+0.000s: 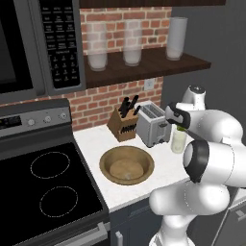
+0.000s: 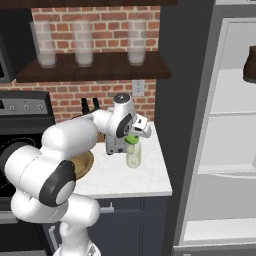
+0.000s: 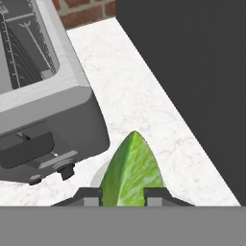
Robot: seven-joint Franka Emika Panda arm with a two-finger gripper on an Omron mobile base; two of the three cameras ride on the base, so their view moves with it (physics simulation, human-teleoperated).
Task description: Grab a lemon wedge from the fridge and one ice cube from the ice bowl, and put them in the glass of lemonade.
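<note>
My gripper [image 3: 124,196] is shut on the lemon wedge [image 3: 130,168], a yellow-green wedge standing up between the two finger tips. The hand [image 2: 134,131] hangs just above the glass of lemonade [image 2: 133,154], a short clear tumbler on the white counter beside the toaster. The same glass of lemonade [image 1: 178,141] shows partly behind my arm. The wooden ice bowl [image 1: 127,165] sits on the counter near the stove, with a small whitish ice cube [image 1: 127,176] inside. The fridge [image 2: 220,130] stands open at the right, white inside with clear shelves.
A silver toaster [image 1: 153,124] and a knife block [image 1: 124,123] stand at the back of the counter [image 2: 130,177]. Three frosted glasses line the wooden shelf [image 1: 149,62]. A microwave [image 1: 38,43] hangs over the black stove [image 1: 45,192]. The grey fridge side wall [image 3: 192,72] borders the counter.
</note>
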